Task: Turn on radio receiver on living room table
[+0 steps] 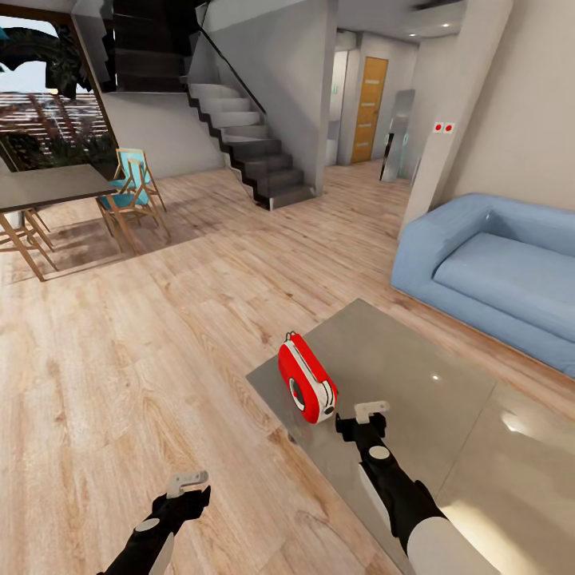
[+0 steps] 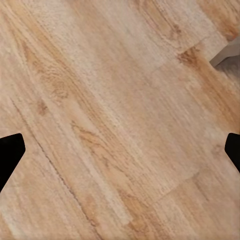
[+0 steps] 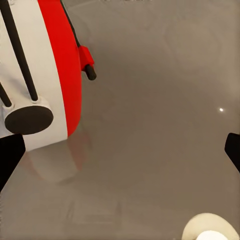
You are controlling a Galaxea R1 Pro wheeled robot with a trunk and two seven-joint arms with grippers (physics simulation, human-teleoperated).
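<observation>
Head view: radio receiver (image 1: 307,389) upright near the table (image 1: 447,375) corner, close to the edge, within arm's reach; right gripper (image 1: 371,411) just beside its white end, apparently poised to press a control. Left gripper (image 1: 188,480) parked low over the floor (image 1: 160,343), out of the way.

Left wrist view: bare planks, black fingertips (image 2: 10,150) at opposite edges, so spread wide.

Right wrist view: red body and white trim alongside, fingertips (image 3: 10,155) far apart, gripping nothing.
</observation>
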